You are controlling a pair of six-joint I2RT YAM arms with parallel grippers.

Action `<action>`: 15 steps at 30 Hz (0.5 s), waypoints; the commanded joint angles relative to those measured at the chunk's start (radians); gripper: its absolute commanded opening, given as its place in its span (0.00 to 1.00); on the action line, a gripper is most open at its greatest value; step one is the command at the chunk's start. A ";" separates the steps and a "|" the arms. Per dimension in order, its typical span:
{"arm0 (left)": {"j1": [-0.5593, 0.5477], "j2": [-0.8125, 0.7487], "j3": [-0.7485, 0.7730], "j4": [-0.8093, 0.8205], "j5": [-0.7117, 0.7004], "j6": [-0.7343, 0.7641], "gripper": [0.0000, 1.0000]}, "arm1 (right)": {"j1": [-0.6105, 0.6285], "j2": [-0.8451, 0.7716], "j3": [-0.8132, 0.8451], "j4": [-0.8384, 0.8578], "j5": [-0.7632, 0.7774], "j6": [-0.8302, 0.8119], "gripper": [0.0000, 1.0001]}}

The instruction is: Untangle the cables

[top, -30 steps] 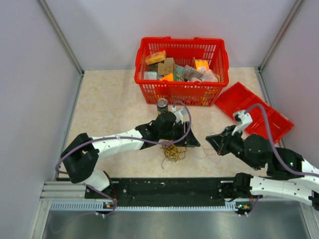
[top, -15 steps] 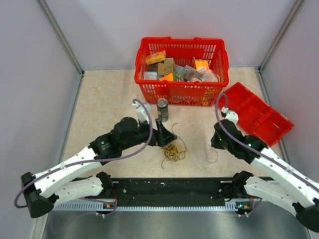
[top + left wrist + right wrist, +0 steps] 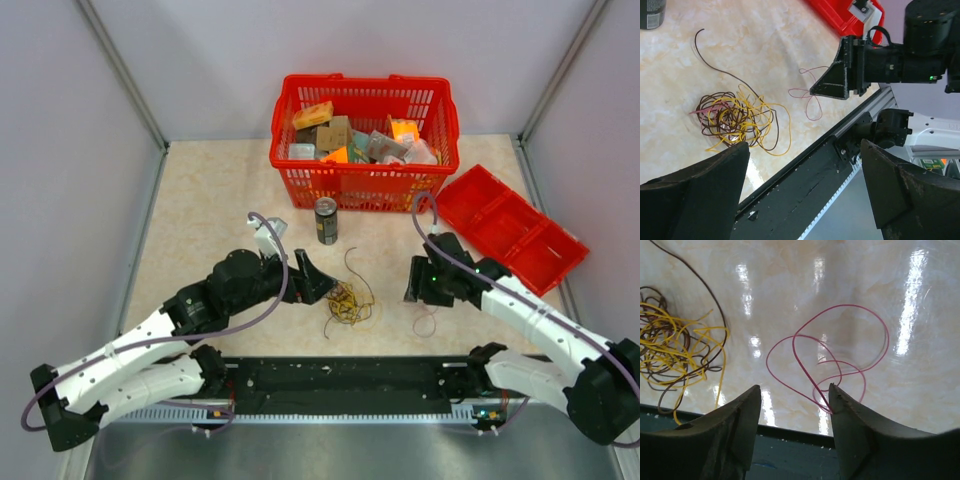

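Note:
A tangle of yellow and dark brown cables (image 3: pixel 346 301) lies on the table in front of the arms, with one dark strand curling away toward the can. It also shows in both wrist views: cables (image 3: pixel 734 119), cables (image 3: pixel 675 354). A separate thin pink cable (image 3: pixel 428 318) lies in loose loops to the right of the tangle. My left gripper (image 3: pixel 316 284) hangs open just left of the tangle, holding nothing. My right gripper (image 3: pixel 795 387) is open low over the pink cable (image 3: pixel 808 374), whose near end touches the right fingertip.
A red basket (image 3: pixel 360 80) full of small packages stands at the back. A dark drink can (image 3: pixel 325 220) stands in front of it. A red tray (image 3: pixel 512 226) lies at the right. A black rail (image 3: pixel 340 376) runs along the near edge.
My left arm drew back to the left off the tangle and its gripper opened. My right gripper moved down, then opened, and the pink cable now lies on the table.

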 commanded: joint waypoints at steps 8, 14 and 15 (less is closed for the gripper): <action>0.002 0.046 0.001 0.069 0.056 0.038 0.95 | -0.010 0.030 0.016 -0.030 0.128 0.118 0.99; 0.002 0.023 -0.001 0.048 0.048 0.042 0.95 | -0.010 0.186 0.012 -0.051 0.236 0.198 0.99; 0.002 0.015 -0.005 0.043 0.048 0.039 0.95 | -0.010 0.179 -0.009 -0.053 0.246 0.218 0.98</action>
